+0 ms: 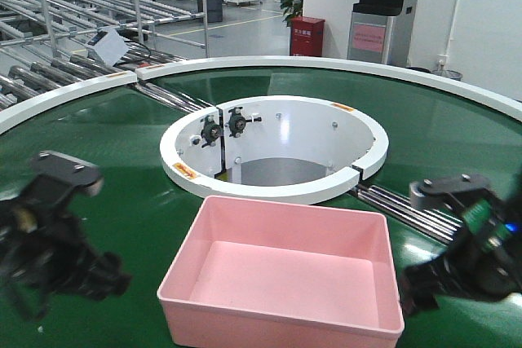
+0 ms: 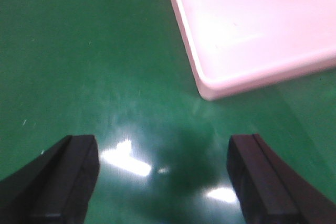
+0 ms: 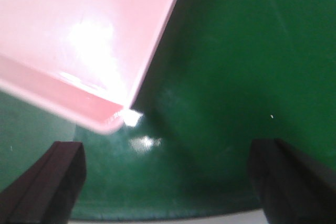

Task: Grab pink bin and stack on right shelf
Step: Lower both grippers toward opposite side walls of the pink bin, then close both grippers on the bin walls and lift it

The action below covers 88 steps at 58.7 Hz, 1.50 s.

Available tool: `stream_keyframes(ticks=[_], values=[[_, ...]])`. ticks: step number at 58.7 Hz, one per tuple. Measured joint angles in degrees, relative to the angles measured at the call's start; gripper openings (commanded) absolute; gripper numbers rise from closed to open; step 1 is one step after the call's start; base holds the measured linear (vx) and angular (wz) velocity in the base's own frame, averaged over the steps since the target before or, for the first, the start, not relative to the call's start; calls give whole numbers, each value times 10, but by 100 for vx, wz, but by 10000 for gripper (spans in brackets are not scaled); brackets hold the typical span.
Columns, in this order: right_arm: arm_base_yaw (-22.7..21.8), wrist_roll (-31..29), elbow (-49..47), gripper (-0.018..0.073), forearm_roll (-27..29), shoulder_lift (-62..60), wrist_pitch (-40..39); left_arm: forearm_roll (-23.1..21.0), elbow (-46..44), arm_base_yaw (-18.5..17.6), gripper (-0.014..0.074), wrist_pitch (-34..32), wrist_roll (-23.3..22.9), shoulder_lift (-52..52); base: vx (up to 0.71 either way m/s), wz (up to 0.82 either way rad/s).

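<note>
The pink bin [image 1: 285, 275] sits empty on the green conveyor belt [image 1: 122, 152] at the near middle. My left gripper [image 1: 102, 275] hangs low to the bin's left, apart from it. In the left wrist view the gripper [image 2: 163, 177] is open and empty over the belt, with the bin's corner [image 2: 252, 30] ahead to the right. My right gripper [image 1: 416, 287] is close beside the bin's right wall. In the right wrist view it [image 3: 165, 182] is open and empty, with the bin's corner [image 3: 79, 45] ahead to the left. The right shelf is out of view.
A white ring [image 1: 277, 148] surrounds a round opening just behind the bin. Steel rollers [image 1: 408, 205] cross the belt at the right. Grey pipe roller racks [image 1: 81, 22] stand at the back left. A red cabinet [image 1: 307, 36] and a dark machine [image 1: 379, 6] stand behind.
</note>
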Motion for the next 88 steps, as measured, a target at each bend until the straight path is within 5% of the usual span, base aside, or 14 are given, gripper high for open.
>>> stream_keyframes(ticks=[30, 56, 74, 88], values=[[0, 124, -233, 557, 0, 259, 63, -32, -438, -2, 586, 162, -22, 415, 0, 0], [0, 180, -243, 420, -9, 304, 40, -50, -460, -3, 562, 157, -40, 418, 0, 0], [0, 211, -244, 104, -10, 306, 41, -50, -460, -3, 300, 156, -57, 418, 0, 0], [1, 225, -244, -15, 3, 300, 35, -54, -460, -6, 122, 159, -62, 413, 0, 0]])
